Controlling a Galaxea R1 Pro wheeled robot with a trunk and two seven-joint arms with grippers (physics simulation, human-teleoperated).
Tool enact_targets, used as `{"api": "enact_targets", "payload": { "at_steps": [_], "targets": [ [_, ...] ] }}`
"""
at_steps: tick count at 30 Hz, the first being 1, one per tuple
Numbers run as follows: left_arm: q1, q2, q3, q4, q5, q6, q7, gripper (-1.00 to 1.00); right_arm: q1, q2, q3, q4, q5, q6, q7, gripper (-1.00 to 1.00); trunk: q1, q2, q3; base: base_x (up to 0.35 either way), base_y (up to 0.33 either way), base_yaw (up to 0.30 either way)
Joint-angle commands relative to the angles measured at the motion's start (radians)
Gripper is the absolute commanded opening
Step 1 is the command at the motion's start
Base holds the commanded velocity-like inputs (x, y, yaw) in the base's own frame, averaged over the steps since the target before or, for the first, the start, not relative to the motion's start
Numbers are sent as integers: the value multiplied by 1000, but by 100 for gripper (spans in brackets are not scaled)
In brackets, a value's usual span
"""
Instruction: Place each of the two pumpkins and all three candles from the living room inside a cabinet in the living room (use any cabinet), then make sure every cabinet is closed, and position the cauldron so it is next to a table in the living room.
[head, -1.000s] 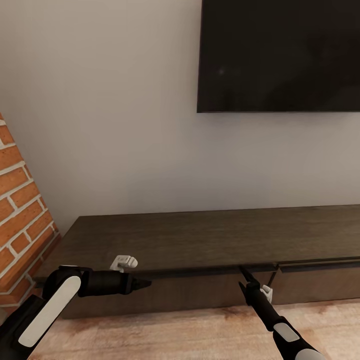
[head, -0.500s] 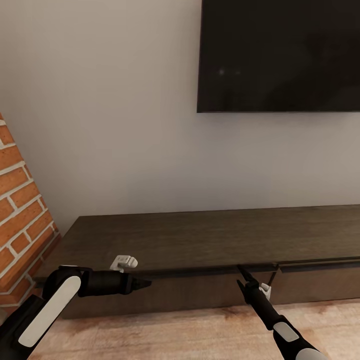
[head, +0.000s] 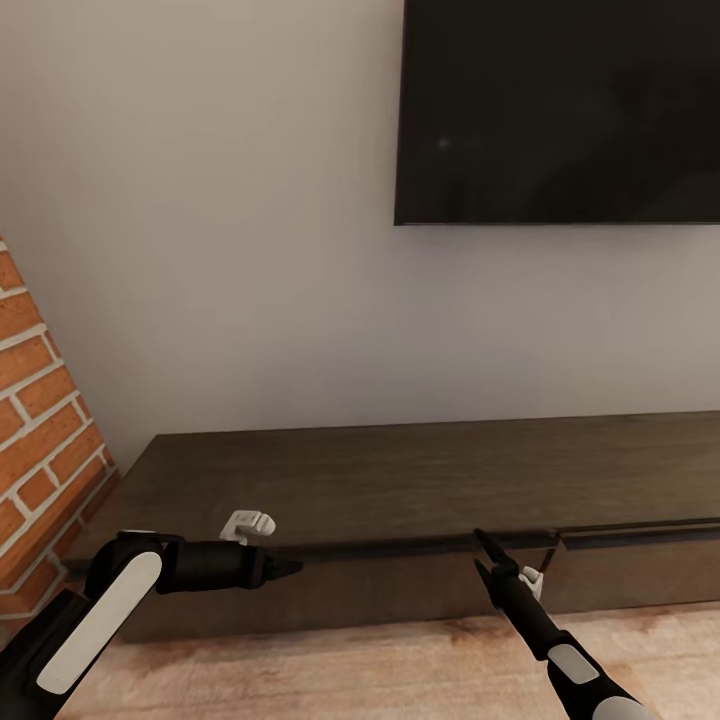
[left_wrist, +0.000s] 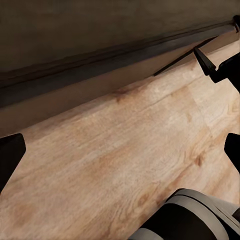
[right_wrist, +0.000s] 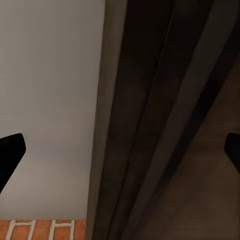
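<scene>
At the far left of the head view a red brick wall (head: 40, 450) with pale mortar slants toward the floor. Next to it starts the one cabinet (head: 420, 480), a long, low, dark-brown wooden unit. Its long axis runs left to right along the pale grey wall (head: 200, 220), from near the bricks to past the right edge of the picture, with its front facing the robot. Its top is flat, matte and bare. Under the top a dark recessed strip runs the whole length, and a thin vertical seam right of centre divides the front into two drawer fronts, both flush with the cabinet front.

The left gripper (head: 292, 567) hovers in front of the left part of the cabinet, level with the recessed strip and pointing to the right along it. In the left wrist view its two dark fingertips sit at opposite edges, so the jaws are spread wide and hold nothing, above the light wooden plank floor (left_wrist: 125, 165).

The right gripper (head: 483, 555) reaches up toward the front edge just left of the seam. Its two dark fingers (head: 487, 543) stand apart, close to the strip; whether they touch the wood cannot be told. The right wrist view looks along the cabinet edge, and there too the jaws are spread and hold nothing.

One large black screen (head: 560, 110) hangs on the wall above the right half of the cabinet.
</scene>
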Motion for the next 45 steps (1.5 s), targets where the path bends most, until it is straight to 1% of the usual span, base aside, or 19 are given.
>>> {"api": "enact_targets", "payload": {
  "at_steps": [1,20,26,28,29,33,45],
  "targets": [
    [-1,1,-1,0,-10,2,-10,100,-1,0,1,1,-8,9,2,100,0,0,-1,30,0,0],
    [-1,1,-1,0,-11,2,-9,100,0,-5,0,1,-9,9,0,100,0,0,-1,-8,-5,0],
    [-1,1,-1,0,-11,2,-9,100,0,-7,-6,1,-16,7,1,100,0,0,-1,-1,-51,0],
    [-1,1,-1,0,-11,2,-9,100,0,-10,-8,1,-18,7,2,100,0,0,-1,0,-13,0],
    [-1,1,-1,0,-11,2,-9,100,0,-17,-10,1,-20,7,3,100,0,0,-1,0,-6,0],
    [-1,1,-1,0,-11,2,-9,100,0,-25,-12,2,-21,6,6,100,0,0,-1,0,-3,0],
    [-1,1,-1,0,-10,2,-10,100,0,-30,-17,33,-25,3,10,100,0,0,-1,0,0,0]
  ]
}}
